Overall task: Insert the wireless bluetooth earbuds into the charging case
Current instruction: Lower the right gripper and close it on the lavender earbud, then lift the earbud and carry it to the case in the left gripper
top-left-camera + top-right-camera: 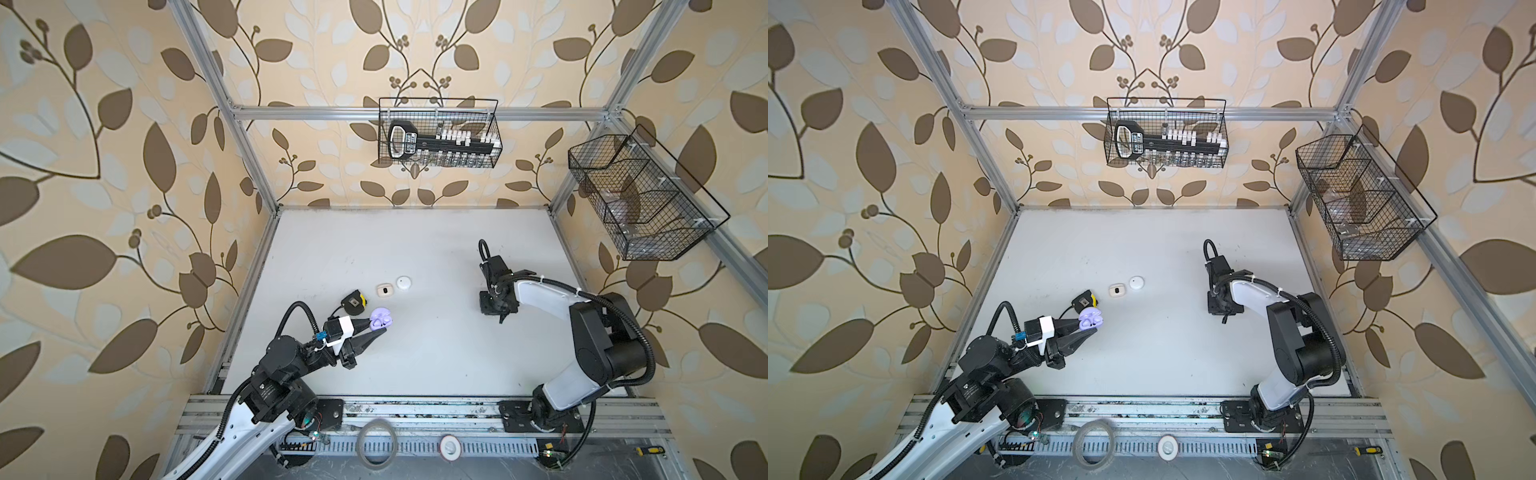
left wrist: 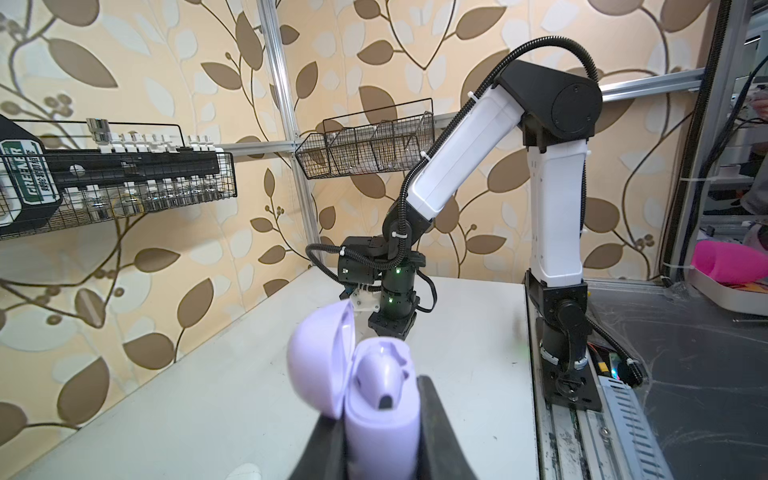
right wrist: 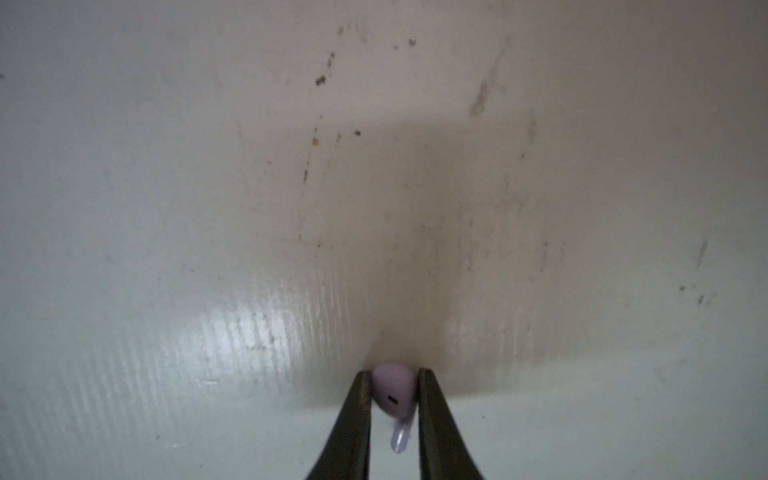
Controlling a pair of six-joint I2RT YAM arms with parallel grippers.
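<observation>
My left pincer clamps lavender case, lid open, twin earbud seated inside, high above bench, slightly left of centre. My right pincer closed on lavender earbud lying on bench, toward right edge.

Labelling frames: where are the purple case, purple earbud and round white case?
purple case (image 2: 380, 436): left wrist view, its lower shell.
purple earbud (image 3: 392, 392): right wrist view, its rounded head.
round white case (image 1: 403, 283): a top view, its top.
</observation>
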